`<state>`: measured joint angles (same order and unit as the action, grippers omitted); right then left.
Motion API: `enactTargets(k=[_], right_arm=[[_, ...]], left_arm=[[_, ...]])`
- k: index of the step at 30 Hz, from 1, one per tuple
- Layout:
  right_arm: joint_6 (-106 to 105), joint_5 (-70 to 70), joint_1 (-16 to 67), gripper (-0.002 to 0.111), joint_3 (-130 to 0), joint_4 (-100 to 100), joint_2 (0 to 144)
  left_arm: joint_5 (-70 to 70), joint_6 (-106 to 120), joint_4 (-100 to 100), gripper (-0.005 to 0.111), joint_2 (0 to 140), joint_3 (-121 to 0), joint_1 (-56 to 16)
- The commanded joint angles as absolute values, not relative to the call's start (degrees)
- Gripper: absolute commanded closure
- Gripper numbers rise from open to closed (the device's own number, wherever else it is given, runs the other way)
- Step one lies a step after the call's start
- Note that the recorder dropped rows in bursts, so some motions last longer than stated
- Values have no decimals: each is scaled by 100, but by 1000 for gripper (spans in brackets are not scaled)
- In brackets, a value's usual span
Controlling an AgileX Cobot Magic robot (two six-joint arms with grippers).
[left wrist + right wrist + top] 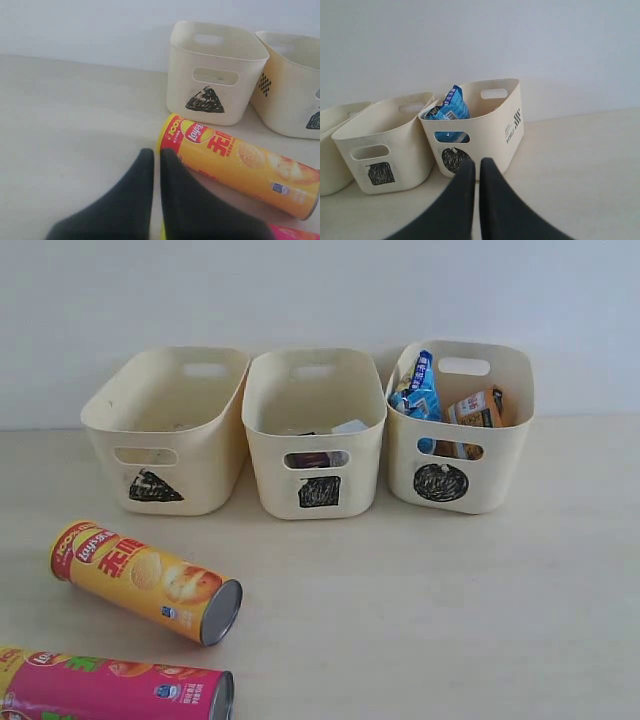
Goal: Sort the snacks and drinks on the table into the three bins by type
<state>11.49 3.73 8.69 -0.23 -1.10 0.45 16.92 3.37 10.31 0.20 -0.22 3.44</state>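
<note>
Three cream bins stand in a row at the back of the table: the triangle bin, the square bin and the circle bin. A blue bag and an orange bag stick out of the circle bin. Two cartons lie low inside the square bin. The yellow-orange tube and the magenta tube lie on the table at the front left. Neither gripper shows in the exterior view. My left gripper is shut and empty, held high and short of the yellow-orange tube. My right gripper is shut and empty, short of the circle bin.
A pale wall rises behind the bins. The triangle bin looks empty from the exterior view. Bare table lies in front of the square and circle bins.
</note>
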Motion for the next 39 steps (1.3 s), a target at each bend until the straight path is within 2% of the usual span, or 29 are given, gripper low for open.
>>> enactTargets(k=[1,31,39], right_arm=[[1170,428,858,108,0,-95,0],[1170,488,858,108,0,-95,0],[390,698,847,108,0,-69,0]], left_arm=[[1660,348,1054,103,0,0,351],[1660,348,1054,103,0,0,351],[1660,348,1054,103,0,0,351]])
